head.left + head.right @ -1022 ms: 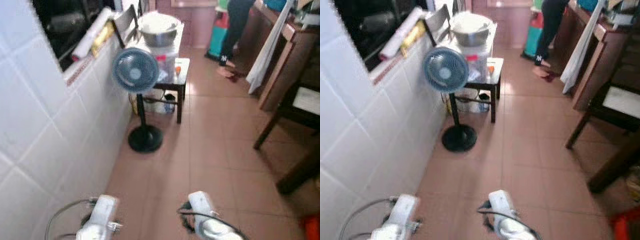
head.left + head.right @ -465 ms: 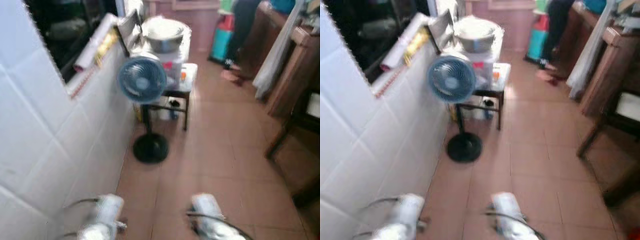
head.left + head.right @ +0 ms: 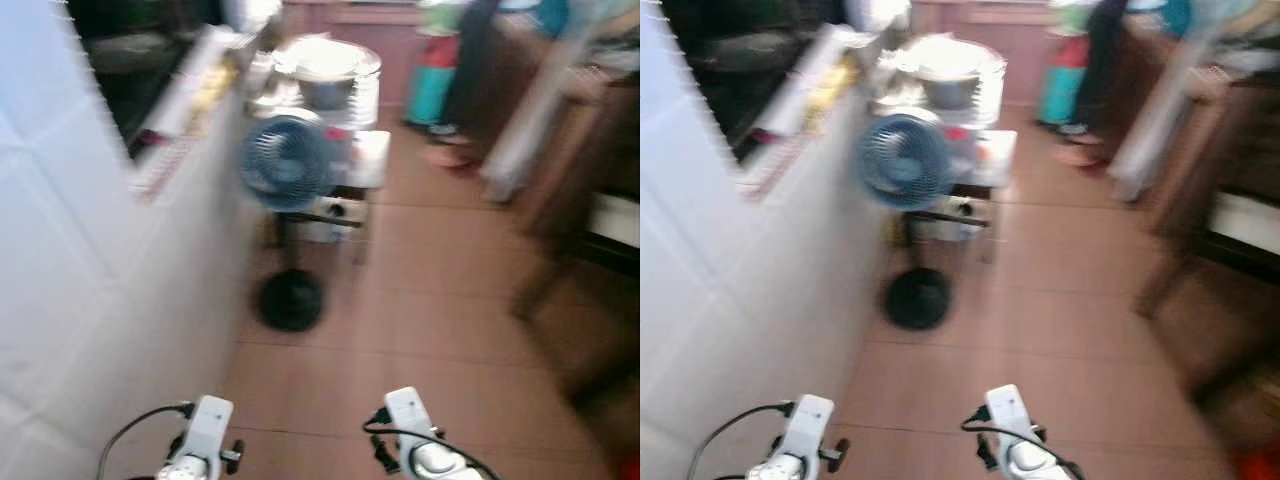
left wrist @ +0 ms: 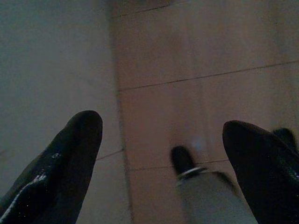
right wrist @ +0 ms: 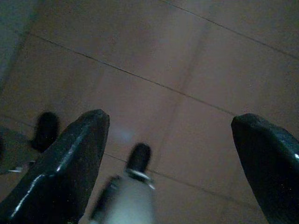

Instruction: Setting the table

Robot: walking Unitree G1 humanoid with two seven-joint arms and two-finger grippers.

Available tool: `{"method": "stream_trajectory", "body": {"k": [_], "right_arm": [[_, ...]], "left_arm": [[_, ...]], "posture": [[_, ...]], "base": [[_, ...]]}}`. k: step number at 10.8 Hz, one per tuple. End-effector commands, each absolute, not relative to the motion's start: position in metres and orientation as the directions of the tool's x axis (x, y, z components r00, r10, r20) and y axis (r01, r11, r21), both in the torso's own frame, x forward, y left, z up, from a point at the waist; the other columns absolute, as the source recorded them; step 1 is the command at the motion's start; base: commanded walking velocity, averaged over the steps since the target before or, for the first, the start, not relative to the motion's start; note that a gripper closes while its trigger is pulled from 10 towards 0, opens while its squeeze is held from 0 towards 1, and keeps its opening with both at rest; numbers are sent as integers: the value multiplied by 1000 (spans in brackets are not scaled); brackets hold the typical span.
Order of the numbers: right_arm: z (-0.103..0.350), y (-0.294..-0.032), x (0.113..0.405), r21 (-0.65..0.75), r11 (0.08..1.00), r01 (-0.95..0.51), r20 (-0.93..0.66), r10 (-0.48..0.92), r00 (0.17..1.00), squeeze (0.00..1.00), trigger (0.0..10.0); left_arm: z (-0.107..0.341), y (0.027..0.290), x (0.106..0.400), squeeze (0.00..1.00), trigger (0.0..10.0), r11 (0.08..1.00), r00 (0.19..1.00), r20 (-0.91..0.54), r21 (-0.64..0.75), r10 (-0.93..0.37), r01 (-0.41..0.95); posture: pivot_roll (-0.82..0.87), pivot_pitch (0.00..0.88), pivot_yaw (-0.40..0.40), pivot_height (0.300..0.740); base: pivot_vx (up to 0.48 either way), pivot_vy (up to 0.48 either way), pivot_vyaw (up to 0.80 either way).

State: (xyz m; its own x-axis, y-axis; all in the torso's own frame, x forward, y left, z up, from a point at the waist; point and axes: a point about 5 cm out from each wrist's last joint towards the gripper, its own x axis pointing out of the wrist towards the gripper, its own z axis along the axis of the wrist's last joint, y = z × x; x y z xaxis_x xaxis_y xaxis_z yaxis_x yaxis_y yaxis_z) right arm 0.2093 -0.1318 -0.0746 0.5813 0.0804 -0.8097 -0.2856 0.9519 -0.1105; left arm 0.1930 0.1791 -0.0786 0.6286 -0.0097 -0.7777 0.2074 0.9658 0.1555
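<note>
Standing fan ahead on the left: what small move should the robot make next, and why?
Probably steer slightly right while walking on. The standing fan stands close to the white tiled wall on the left, while the brown floor lies bare beside it. Both end effectors hang open and hold nothing.

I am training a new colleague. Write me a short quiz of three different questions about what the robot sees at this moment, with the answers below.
1. True or false: the left gripper and the right gripper are both open and hold nothing.
2. Multiple choice: what stands on the floor tiles directly before the small side table? A) a blue standing fan B) a red bucket C) a broom
3. Short answer: what large item rests on top of the pile on that side table?

Key
1. True. In each wrist view the two black fingers are wide apart with bare floor between them.
2. A, the blue fan on its black round base.
3. A metal pot or bowl; the blur hides more detail.
</note>
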Motion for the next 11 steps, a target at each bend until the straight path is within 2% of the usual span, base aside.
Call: {"method": "stream_trajectory", "body": {"k": [1,7,11], "right_arm": [[-75,-128,208,-104,949,-297,-811,92,578,0,10000],[-75,-124,209,-101,948,-300,-811,96,577,0,10000],[-76,-123,206,-69,971,-228,-811,78,580,0,10000]], "left_arm": [[-78,183,193,0,10000,964,625,-781,162,-6,213],[-78,187,193,0,10000,959,621,-784,175,-2,223],[-78,191,192,0,10000,960,620,-784,195,30,200]], "posture": [[12,3,-19,740],[8,0,-5,740],[16,0,4,740]], "base": [[0,0,0],[0,-396,0],[0,0,0]]}}
